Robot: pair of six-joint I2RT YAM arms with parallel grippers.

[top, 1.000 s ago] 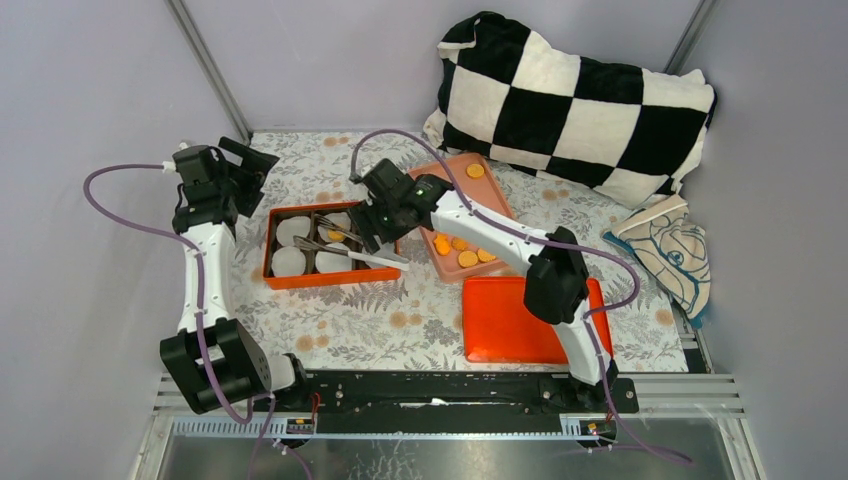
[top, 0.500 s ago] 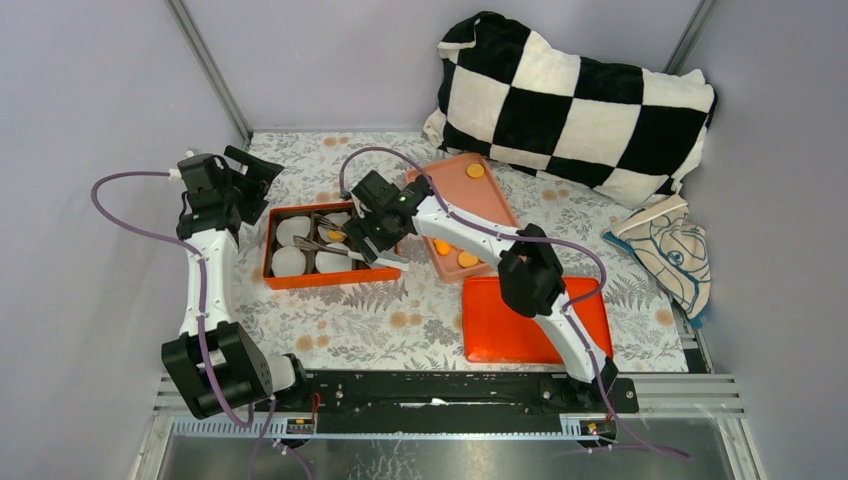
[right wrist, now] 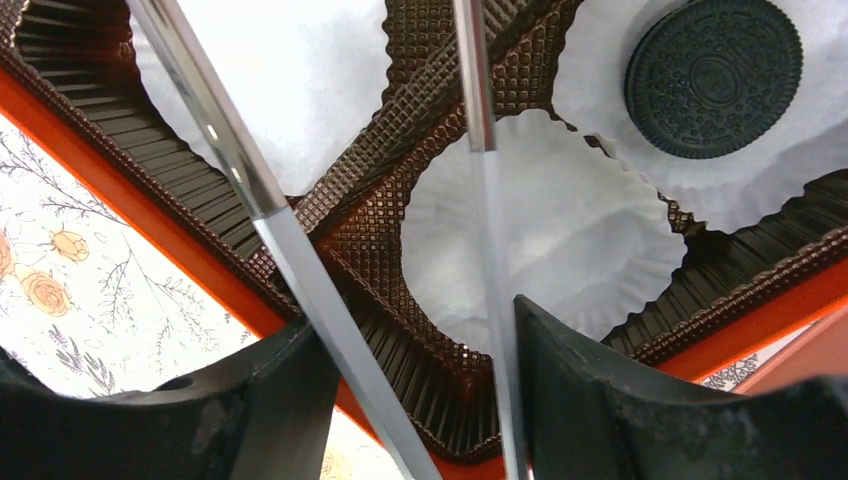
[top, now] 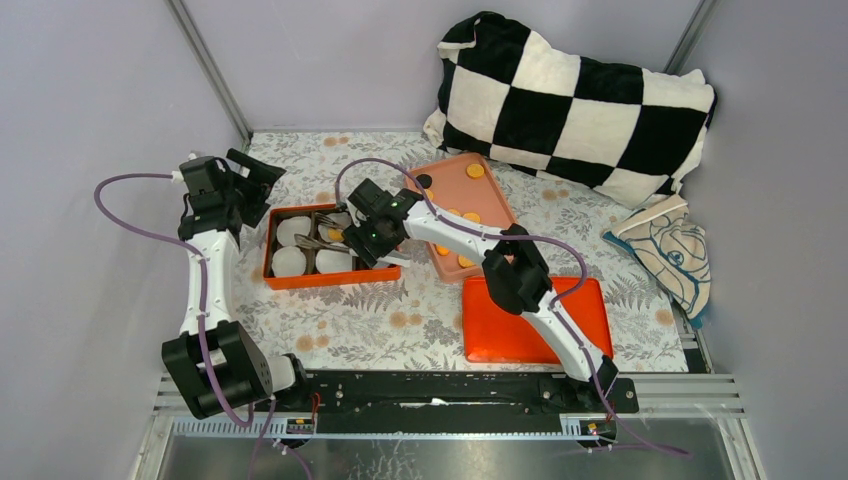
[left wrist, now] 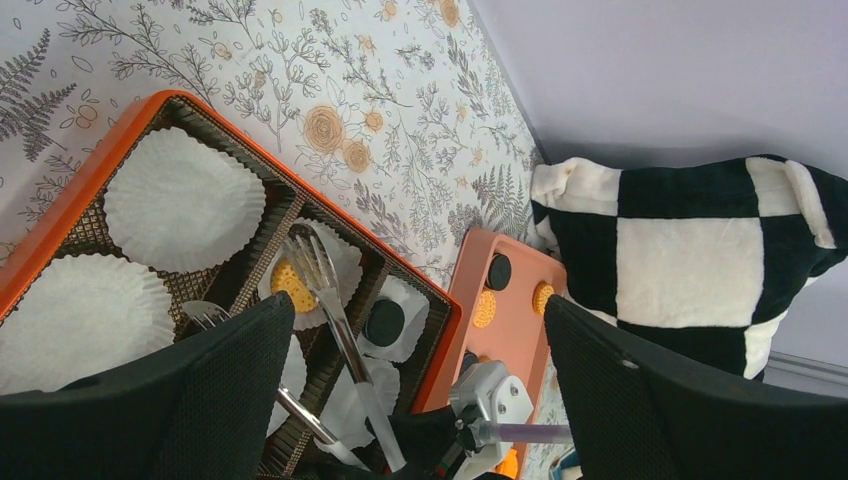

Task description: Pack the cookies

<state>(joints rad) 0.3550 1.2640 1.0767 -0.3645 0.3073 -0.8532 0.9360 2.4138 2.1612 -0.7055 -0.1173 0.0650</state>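
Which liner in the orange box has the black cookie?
The liner in the far corner of the box, beside the peach tray. Its neighbour holds an orange cookie; others in view look empty.

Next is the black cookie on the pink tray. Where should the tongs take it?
Pinch the black cookie across its thin rim, with the tips of the tongs on opposite edges, coming straight down. It lies flat on the pink tray beside its far-left wall, so a sideways approach would likely hit that wall.
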